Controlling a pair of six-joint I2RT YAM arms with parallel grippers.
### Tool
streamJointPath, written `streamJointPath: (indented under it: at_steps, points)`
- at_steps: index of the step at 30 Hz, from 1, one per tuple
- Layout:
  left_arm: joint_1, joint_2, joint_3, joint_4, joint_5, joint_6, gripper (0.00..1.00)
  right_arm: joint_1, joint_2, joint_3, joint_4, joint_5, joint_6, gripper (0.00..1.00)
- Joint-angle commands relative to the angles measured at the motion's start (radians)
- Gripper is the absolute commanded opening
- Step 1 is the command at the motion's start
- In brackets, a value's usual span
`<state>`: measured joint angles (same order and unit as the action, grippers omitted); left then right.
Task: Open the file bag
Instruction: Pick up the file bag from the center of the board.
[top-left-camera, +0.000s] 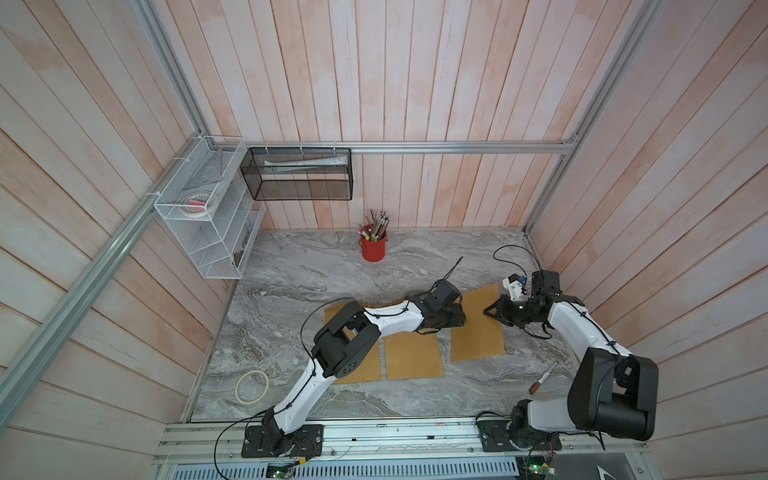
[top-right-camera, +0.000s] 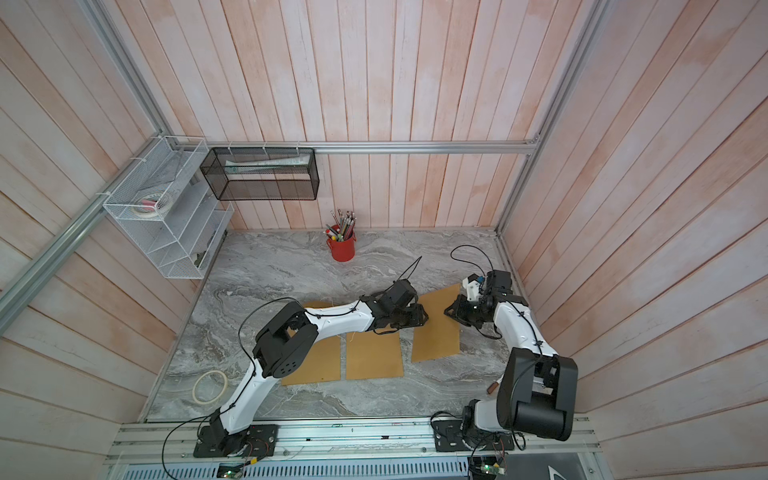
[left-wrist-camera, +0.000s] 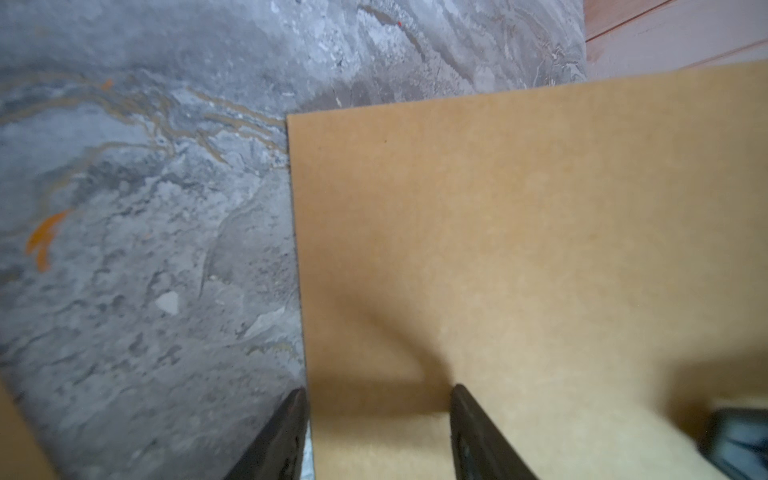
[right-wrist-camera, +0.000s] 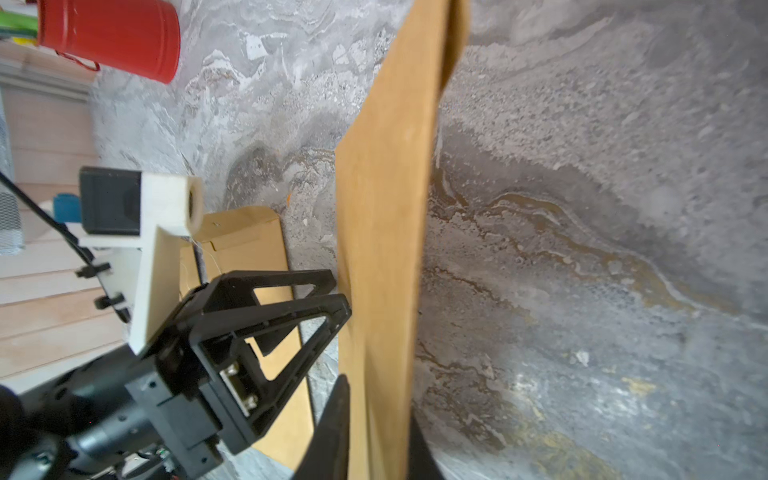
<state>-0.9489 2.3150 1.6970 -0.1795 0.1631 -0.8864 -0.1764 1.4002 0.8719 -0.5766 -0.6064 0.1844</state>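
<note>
**Subject.** The file bag (top-left-camera: 478, 332) lies on the marble table (top-left-camera: 311, 270), nearer my bases than the red pot (top-left-camera: 373, 249) and to my right of it.

**Jaws.** My right gripper (right-wrist-camera: 378, 415) is pinched on the bag's edge farthest from the pot, and that edge appears raised off the marble. My left gripper (left-wrist-camera: 379, 390) stands spread over the edge nearest the pot. One finger is over the paper, the other is beside it, and it holds nothing.

**Risks.**
- I cannot tell whether my right jaws hold the flap alone or both layers. If both, lifting would raise the whole bag instead of opening it.
- My left jaws pin nothing as they stand, so a pull from the right would likely slide the bag across the smooth marble.
- A thin pinch on stiff kraft paper may slip or crease it.
- A string or other closure, if present, is hidden. Pulling against it could tear the paper.

**Containers.**
- The red pot holds upright pencils and pens.
- Beyond the pot on the wall, a black mesh basket (top-left-camera: 299, 183) holds a pale flat item I cannot identify.
- Beside the basket, a white wire rack (top-left-camera: 208, 249) has a tape roll (top-left-camera: 195, 205) on its top shelf.
</note>
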Motion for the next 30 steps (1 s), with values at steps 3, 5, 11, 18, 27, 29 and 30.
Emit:
streamJointPath:
  at_steps: [3,5,11,18,27,29,30]
  points:
    - [0.028,-0.001,-0.083,0.003,0.026,-0.016,0.62,0.011,-0.038,0.033,-0.014,0.009,0.011,0.02]
    - [0.036,-0.030,-0.093,0.023,0.030,-0.014,0.66,0.011,-0.054,0.046,-0.016,0.017,0.016,0.00]
    - [0.059,-0.129,-0.077,0.040,0.039,0.018,0.75,0.011,-0.099,0.104,-0.036,0.038,0.029,0.00]
    - [0.079,-0.262,-0.108,0.085,0.064,0.065,0.79,0.011,-0.149,0.182,-0.058,-0.026,0.033,0.00]
    - [0.145,-0.397,-0.258,0.272,0.191,0.082,0.81,0.029,-0.193,0.233,0.002,-0.214,0.061,0.00]
    - [0.173,-0.413,-0.301,0.322,0.239,0.072,0.81,0.055,-0.196,0.247,0.022,-0.237,0.072,0.00]
    - [0.188,-0.421,-0.325,0.354,0.264,0.061,0.81,0.075,-0.196,0.257,0.031,-0.244,0.077,0.00]
